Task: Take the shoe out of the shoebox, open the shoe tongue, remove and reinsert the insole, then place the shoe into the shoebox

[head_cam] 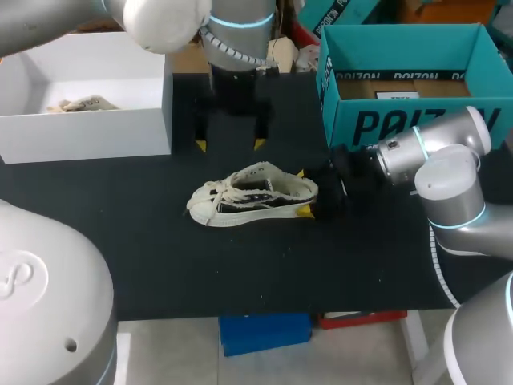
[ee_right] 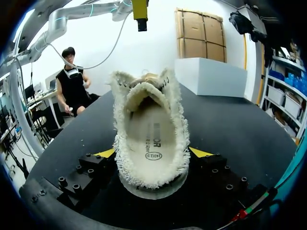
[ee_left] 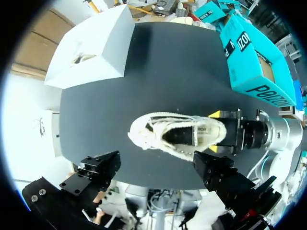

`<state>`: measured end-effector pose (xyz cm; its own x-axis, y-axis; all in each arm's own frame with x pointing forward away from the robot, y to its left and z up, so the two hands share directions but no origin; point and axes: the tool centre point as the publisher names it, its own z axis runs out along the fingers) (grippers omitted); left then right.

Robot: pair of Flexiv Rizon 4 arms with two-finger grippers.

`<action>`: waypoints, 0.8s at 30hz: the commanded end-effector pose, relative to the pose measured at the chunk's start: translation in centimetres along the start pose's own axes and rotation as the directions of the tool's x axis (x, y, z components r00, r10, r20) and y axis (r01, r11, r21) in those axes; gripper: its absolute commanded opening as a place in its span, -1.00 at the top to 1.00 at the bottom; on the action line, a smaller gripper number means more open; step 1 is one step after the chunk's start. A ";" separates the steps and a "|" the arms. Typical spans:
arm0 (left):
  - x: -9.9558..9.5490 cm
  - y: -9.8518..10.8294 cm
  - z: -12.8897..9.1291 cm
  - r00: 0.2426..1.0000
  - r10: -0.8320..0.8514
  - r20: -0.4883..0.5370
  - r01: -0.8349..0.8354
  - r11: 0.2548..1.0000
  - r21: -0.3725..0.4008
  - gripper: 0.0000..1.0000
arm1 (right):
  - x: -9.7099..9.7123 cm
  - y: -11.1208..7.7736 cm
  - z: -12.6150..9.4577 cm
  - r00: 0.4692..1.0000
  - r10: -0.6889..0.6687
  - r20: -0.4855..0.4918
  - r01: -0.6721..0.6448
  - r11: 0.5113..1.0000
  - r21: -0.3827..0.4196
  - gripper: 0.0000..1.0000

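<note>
the cream canvas shoe [head_cam: 252, 192] with frayed edges sits near the middle of the black table [head_cam: 160, 257], outside the shoebox, its opening upward, toe toward the left edge and heel toward the right edge. the right gripper [head_cam: 303, 192] comes in low from the right edge and pinches the heel, one yellow tip pressed to the far side and the other to the near side. in the right wrist view the shoe [ee_right: 151, 124] fills the gap between the fingers of the right gripper [ee_right: 152, 154], and the pale insole [ee_right: 152, 139] lies flat inside it.

the left gripper [head_cam: 229, 144] hangs above the table on the far side of the shoe, fingers spread wide and touching nothing. in the left wrist view the shoe [ee_left: 177, 136] lies ahead of the left gripper [ee_left: 156, 170], with the right gripper [ee_left: 217, 132] at its heel.

the teal shoebox [head_cam: 401, 120] stands open at the far right corner. a white box [head_cam: 88, 132] stands at the far left corner with a beige item [head_cam: 80, 104] inside, too unclear to name.
</note>
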<state>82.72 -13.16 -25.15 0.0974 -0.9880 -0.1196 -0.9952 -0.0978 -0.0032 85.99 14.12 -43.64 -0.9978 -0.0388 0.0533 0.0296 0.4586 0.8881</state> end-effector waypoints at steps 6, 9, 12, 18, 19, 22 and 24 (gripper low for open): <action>3.8 -0.5 2.9 0.973 0.072 0.221 -0.061 0.997 -0.057 -1.00 | 0.0 0.0 0.3 1.000 0.001 0.002 -0.001 1.000 0.001 1.00; 4.2 -0.2 3.4 0.969 0.077 0.235 -0.064 0.996 -0.064 -1.00 | 0.0 0.0 0.3 1.000 0.001 0.002 -0.001 1.000 0.001 1.00; 4.7 0.0 4.3 0.965 0.085 0.248 -0.072 0.996 -0.060 -1.00 | 0.0 0.0 0.3 1.000 0.001 0.002 -0.001 1.000 0.001 1.00; 5.5 0.5 6.3 0.960 0.081 0.269 -0.074 0.997 -0.034 -1.00 | 0.0 0.0 0.3 1.000 0.001 0.002 -0.001 1.000 0.001 1.00; 5.6 0.5 6.7 0.960 0.081 0.269 -0.074 0.997 -0.034 -1.00 | 0.0 0.0 0.3 1.000 0.001 0.002 -0.001 1.000 0.001 1.00; 5.9 0.6 7.6 0.955 0.080 0.287 -0.078 0.997 -0.017 -1.00 | 0.0 0.0 0.3 1.000 0.001 0.002 -0.001 1.000 0.001 1.00; 6.1 0.6 8.2 0.952 0.078 0.297 -0.080 0.997 -0.004 -1.00 | 0.0 0.0 0.3 1.000 0.001 0.002 -0.001 1.000 0.001 1.00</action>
<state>82.83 -17.64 -33.09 0.0115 -0.9313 -0.3640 -0.9997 -0.0186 0.0158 85.99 14.13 -43.63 -0.9978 -0.0388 0.0532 0.0295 0.4586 0.8882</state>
